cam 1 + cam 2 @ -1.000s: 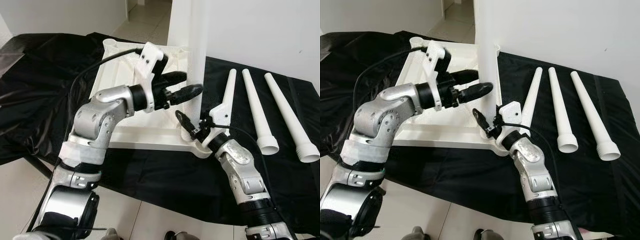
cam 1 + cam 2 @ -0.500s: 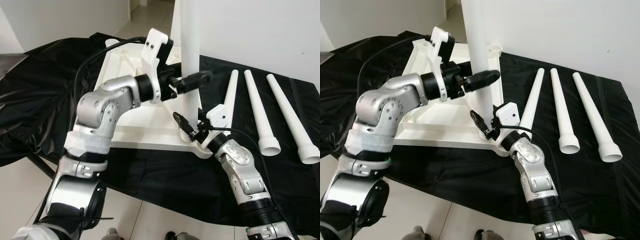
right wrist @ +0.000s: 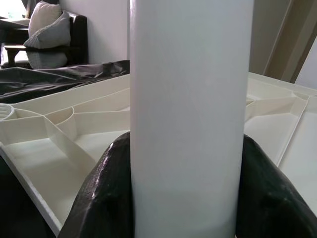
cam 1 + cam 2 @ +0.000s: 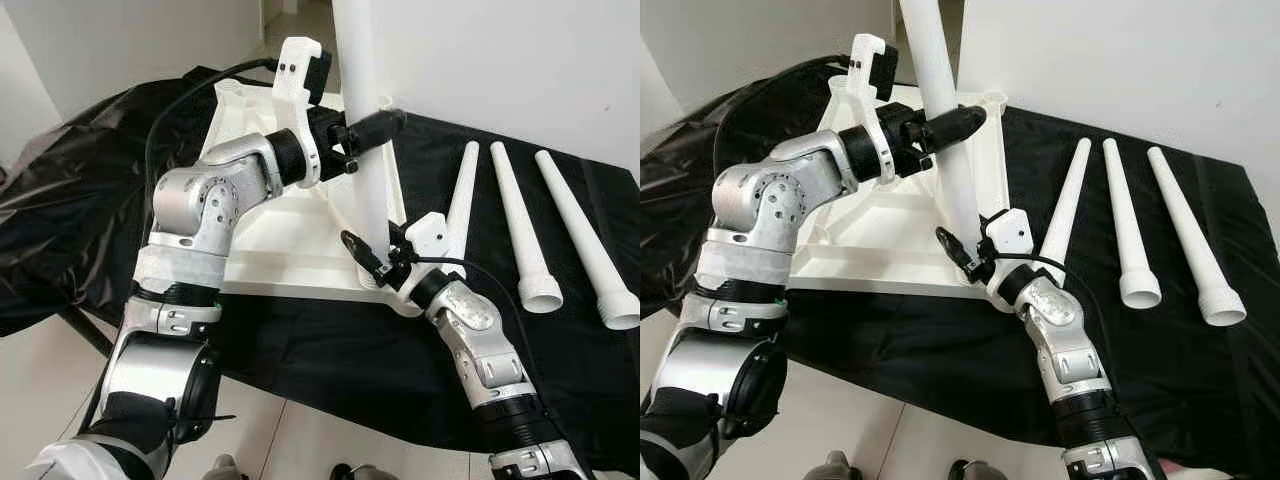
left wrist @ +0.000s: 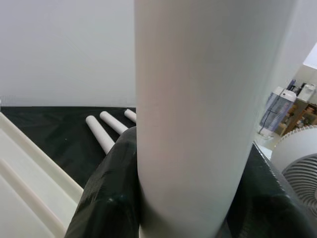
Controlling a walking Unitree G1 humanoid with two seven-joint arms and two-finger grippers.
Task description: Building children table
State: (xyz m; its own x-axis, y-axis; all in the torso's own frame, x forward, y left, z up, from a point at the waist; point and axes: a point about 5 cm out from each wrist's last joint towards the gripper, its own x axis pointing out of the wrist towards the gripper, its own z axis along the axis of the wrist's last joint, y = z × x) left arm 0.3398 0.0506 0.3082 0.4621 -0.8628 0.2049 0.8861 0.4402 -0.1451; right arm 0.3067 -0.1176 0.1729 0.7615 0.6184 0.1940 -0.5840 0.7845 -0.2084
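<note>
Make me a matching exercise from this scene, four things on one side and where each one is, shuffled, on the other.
1. left hand
2. right hand
3. tabletop
4. three loose legs

A. lying side by side on the black cloth
B. upside down, ribs showing
C. gripping the standing leg high up
D. gripping the standing leg near its base

1-C, 2-D, 3-B, 4-A

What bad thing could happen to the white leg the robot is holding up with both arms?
1. The leg leans instead of standing straight in its corner socket, so it might jam or pop out of the tabletop.
2. The left tool squeezes high and the right tool low; if they push different ways, the leg could slip.
3. The tabletop lies on a loose black cloth, so it could slide.
</note>
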